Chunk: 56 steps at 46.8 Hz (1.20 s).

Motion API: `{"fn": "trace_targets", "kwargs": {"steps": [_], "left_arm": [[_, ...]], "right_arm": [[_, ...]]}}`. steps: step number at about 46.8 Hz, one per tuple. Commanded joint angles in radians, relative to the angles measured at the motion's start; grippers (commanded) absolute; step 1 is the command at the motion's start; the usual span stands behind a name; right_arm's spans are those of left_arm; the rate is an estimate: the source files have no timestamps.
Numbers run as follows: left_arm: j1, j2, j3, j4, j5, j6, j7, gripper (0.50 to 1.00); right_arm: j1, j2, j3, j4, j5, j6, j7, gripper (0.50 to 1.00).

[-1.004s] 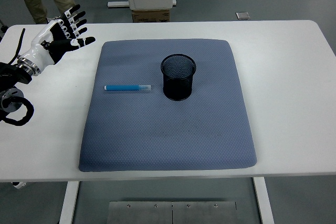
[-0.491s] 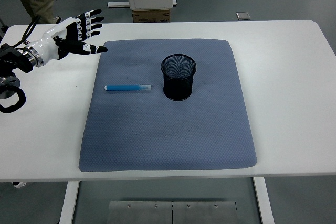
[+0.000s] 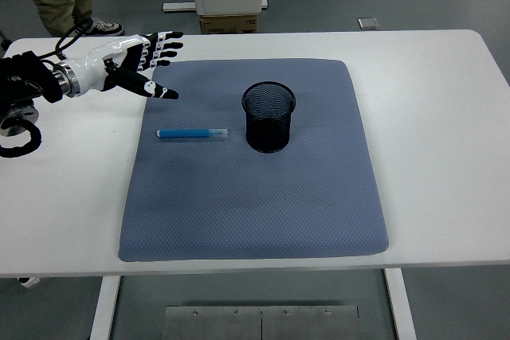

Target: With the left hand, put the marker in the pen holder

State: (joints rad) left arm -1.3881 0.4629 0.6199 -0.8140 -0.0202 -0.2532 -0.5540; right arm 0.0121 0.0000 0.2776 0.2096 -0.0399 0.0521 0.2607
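- Black-and-white left hand (image 3: 131, 61): my working hand, reaching in from the left edge over the far-left corner of the grey mat (image 3: 263, 212). Its fingers (image 3: 163, 44) are spread wide and hold nothing; the thumb points down toward the mat.
- Blue marker (image 3: 191, 133): lies flat on the mat, its long axis running left to right, near the hand but apart from it, and just left of the pen holder without touching. I judge it light, stiff and smooth, so it may roll or slip under a loose pinch. Its right end looks paler, perhaps a cap, though I cannot tell for sure. I would take hold at mid-barrel, thumb against the fingertips, so that it can be tipped upright.
- Black mesh pen holder (image 3: 268, 117): stands upright near the mat's centre, mouth open and apparently empty. I judge it light enough to topple if knocked, so the marker should enter from above.
- White table (image 3: 446, 117): the right hand is not in view.
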Motion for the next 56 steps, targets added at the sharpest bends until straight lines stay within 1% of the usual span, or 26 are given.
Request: {"fn": "trace_targets", "kwargs": {"steps": [1, 4, 6, 12, 14, 16, 22, 29, 34, 41, 52, 56], "left_arm": [[-0.014, -0.021, 0.043, -0.001, 0.009, 0.006, 0.000, 1.000], [-0.028, -0.043, 0.070, -0.001, 0.049, 0.017, 0.002, 1.000], [-0.034, -0.056, 0.078, -0.005, 0.074, 0.026, 0.015, 1.000], [-0.054, -0.092, 0.092, -0.014, 0.158, 0.052, 0.114, 1.000], [-0.065, -0.101, 0.101, -0.016, 0.184, 0.063, 0.137, 1.000], [-0.081, -0.109, 0.112, -0.016, 0.206, 0.068, 0.147, 1.000], [-0.124, -0.116, 0.156, -0.016, 0.256, 0.069, 0.151, 1.000], [-0.138, -0.118, 0.169, -0.014, 0.339, 0.069, 0.151, 1.000], [-0.140, -0.116, 0.170, -0.013, 0.336, 0.074, 0.151, 1.000], [-0.140, -0.119, 0.169, -0.014, 0.324, 0.097, 0.143, 1.000], [-0.141, -0.133, 0.170, -0.017, 0.321, 0.084, 0.137, 1.000], [-0.141, -0.158, 0.184, -0.017, 0.339, 0.083, 0.150, 1.000]], "right_arm": [[0.000, 0.000, 0.000, 0.001, 0.000, 0.000, 0.000, 1.000], [0.000, 0.000, 0.000, 0.001, 0.000, 0.000, 0.000, 1.000], [0.000, 0.000, 0.000, 0.001, 0.000, 0.000, 0.000, 1.000], [0.000, 0.000, 0.000, 0.001, 0.000, 0.000, 0.000, 1.000], [0.000, 0.000, 0.000, 0.001, 0.000, 0.000, 0.000, 1.000], [0.000, 0.000, 0.000, 0.001, 0.000, 0.000, 0.000, 1.000], [0.000, 0.000, 0.000, -0.001, 0.000, 0.000, 0.000, 1.000], [0.000, 0.000, 0.000, -0.001, 0.000, 0.000, 0.000, 1.000], [0.000, 0.000, 0.000, 0.001, 0.000, 0.000, 0.000, 1.000], [0.000, 0.000, 0.000, 0.001, 0.000, 0.000, 0.000, 1.000], [0.000, 0.000, 0.000, 0.001, 0.000, 0.000, 0.000, 1.000], [0.000, 0.000, 0.000, 0.001, 0.000, 0.000, 0.000, 1.000]]}}
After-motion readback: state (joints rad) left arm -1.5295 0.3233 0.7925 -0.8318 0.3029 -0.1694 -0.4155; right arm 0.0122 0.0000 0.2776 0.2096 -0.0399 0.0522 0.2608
